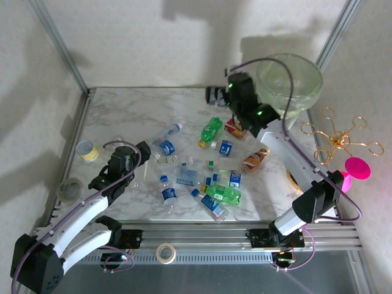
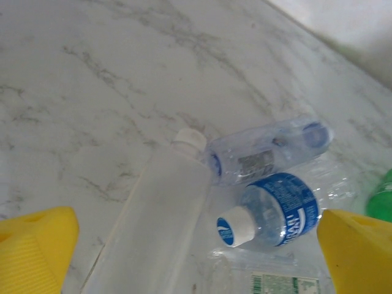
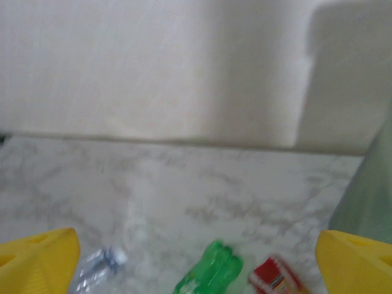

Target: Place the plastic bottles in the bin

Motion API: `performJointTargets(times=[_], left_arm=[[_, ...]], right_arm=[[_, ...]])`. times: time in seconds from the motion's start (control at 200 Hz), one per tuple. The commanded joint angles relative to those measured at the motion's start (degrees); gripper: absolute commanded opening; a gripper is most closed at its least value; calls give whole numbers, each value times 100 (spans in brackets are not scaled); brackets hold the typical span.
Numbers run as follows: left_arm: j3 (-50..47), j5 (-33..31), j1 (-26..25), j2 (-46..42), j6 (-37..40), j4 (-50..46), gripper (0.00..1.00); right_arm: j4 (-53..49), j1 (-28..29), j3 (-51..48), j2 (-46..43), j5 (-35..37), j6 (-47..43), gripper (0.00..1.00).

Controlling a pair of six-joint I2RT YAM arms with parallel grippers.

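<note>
Aim matters most for the left gripper [image 2: 196, 248], which hangs low over the marble table [image 1: 122, 116] with its yellow fingers [image 2: 37, 245] spread wide and nothing between them. Under it three of the plastic bottles [image 1: 223, 194] lie in a tight knot. A blue-labelled bottle [image 2: 272, 214] sits right of the middle of the gap, its white cap pointing toward the camera. A clear bottle [image 2: 269, 150] lies just behind it, touching or nearly so. A flattened translucent bottle [image 2: 153, 233] runs alongside on the left, its cap against the clear one. The blue-labelled bottle looks the best target, being round and full-bodied. The grip should close across the label band, not the cap or neck, after a small shift so that one finger slips between it and the flattened neighbour. Taking two at once risks dropping both. Thin plastic like this probably dents and may squirt out sideways, so the squeeze should be gentle and the lift straight up before any swing. The bin [image 1: 309, 101] stands at the far right corner, well apart from this knot. The right gripper [image 1: 214, 95] hovers just beside the bin, its jaws open too and holding nothing, so the carry across should pass clear of that arm.
</note>
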Motion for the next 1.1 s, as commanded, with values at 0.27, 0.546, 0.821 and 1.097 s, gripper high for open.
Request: performJointTargets(times=[0.27, 0.546, 0.821, 1.097], left_arm=[[-147, 622, 60, 278, -107, -801, 100], [-435, 468, 59, 490, -206, -610, 100], [-603, 563, 60, 979, -209, -250, 99], [-819, 582, 59, 1306, -206, -21, 90]], right_arm=[[948, 179, -1824, -810, 13, 1260, 99], [1962, 171, -3300, -1769, -93, 1588, 99], [2180, 176, -3813, -1771, -367, 1913, 99], [2741, 171, -4111, -1857, -676, 2014, 99]])
